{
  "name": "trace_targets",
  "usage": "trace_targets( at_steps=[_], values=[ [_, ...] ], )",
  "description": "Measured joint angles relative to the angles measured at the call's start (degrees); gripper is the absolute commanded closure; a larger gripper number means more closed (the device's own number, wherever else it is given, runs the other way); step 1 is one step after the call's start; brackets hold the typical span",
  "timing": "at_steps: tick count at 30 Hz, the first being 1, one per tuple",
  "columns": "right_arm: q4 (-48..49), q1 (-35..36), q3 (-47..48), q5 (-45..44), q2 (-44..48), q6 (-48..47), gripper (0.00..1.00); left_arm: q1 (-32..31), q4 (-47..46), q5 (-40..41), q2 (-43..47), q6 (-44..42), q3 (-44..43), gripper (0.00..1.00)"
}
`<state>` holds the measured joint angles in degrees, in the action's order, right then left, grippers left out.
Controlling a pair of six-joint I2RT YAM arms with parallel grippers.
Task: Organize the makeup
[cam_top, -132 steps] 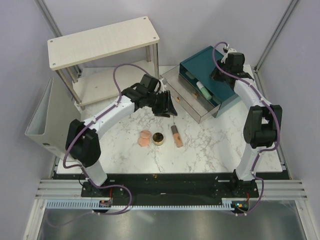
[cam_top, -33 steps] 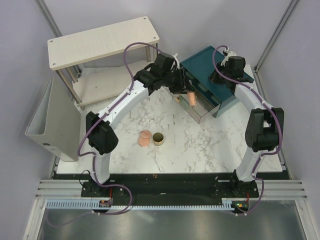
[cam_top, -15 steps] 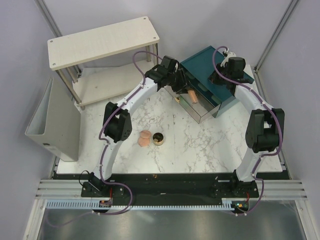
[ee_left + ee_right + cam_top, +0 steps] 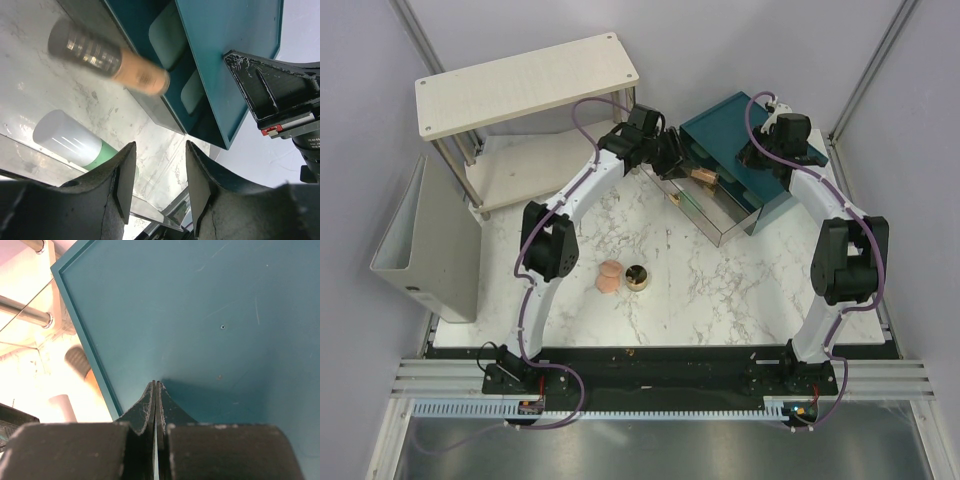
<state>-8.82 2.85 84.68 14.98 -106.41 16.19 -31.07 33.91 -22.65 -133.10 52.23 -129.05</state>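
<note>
My left gripper (image 4: 677, 162) hangs over the open metal drawer (image 4: 718, 228) of the teal box (image 4: 732, 122); its jaws stand open with nothing between them (image 4: 157, 172). The peach tube with dark cap (image 4: 703, 178) is falling into the drawer, blurred in the left wrist view (image 4: 111, 57). Beside it lies a white and mint-green tube (image 4: 75, 142). On the marble, a peach-pink sponge (image 4: 608, 276) and a gold-rimmed pot (image 4: 637, 277) sit side by side. My right gripper (image 4: 761, 154) is shut, its tips (image 4: 156, 385) down on the teal box's lid (image 4: 210, 315).
A pale wooden shelf unit (image 4: 525, 82) stands at the back left, with the left arm's cable looping in front of it. A grey bin (image 4: 412, 245) leans at the table's left edge. Frame posts rise at both back corners.
The peach tube left my left gripper and is now falling into the drawer. The left jaws have closed slightly and the wrist has drawn back a little to the left. The right arm has not moved.
</note>
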Motion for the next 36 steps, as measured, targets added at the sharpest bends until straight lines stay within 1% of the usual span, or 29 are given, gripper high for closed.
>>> trace_targets(
  at_steps=[2,4,5,6,7,9,13,15,18,21,29,36],
  values=[
    [-0.1,0.0,0.1,0.1,-0.1,0.0,1.00,0.1,0.1,0.0,0.0,0.0,0.0,0.52],
    [-0.2,0.0,0.2,0.1,-0.1,0.0,1.00,0.1,0.2,-0.1,0.5,-0.5,0.2,0.61],
    [-0.2,0.0,0.2,0.1,-0.1,0.0,1.00,0.1,0.2,-0.1,1.3,-1.1,0.9,0.75],
    [-0.2,0.0,0.2,0.1,-0.1,0.0,1.00,0.1,0.3,0.0,2.1,-1.4,1.4,0.82],
    [-0.2,0.0,0.2,0.1,-0.1,0.0,1.00,0.1,0.2,0.0,2.9,-1.9,2.2,0.86],
    [-0.3,0.0,0.2,0.1,-0.1,0.0,1.00,0.1,0.3,0.2,7.7,-4.1,7.1,0.97],
    [-0.2,0.0,0.2,0.1,-0.2,0.0,1.00,0.1,-0.1,3.2,18.5,-7.8,17.2,0.98],
    [-0.2,0.0,0.2,0.1,-0.2,0.0,1.00,0.1,0.0,4.6,22.5,-9.3,20.6,0.98],
    [-0.4,0.0,0.4,0.1,-0.3,0.0,1.00,0.1,-0.2,6.5,25.6,-11.6,24.3,0.98],
    [-0.7,0.0,0.6,0.1,-0.4,0.0,1.00,0.2,0.2,7.3,24.5,-13.1,26.5,0.98],
    [-0.9,0.0,0.9,0.2,-0.5,0.0,1.00,0.1,1.3,7.1,14.4,-14.1,26.9,0.98],
    [-0.9,0.0,0.9,0.2,-0.5,0.0,1.00,0.0,2.5,5.8,9.0,-14.1,20.7,0.98]
  ],
)
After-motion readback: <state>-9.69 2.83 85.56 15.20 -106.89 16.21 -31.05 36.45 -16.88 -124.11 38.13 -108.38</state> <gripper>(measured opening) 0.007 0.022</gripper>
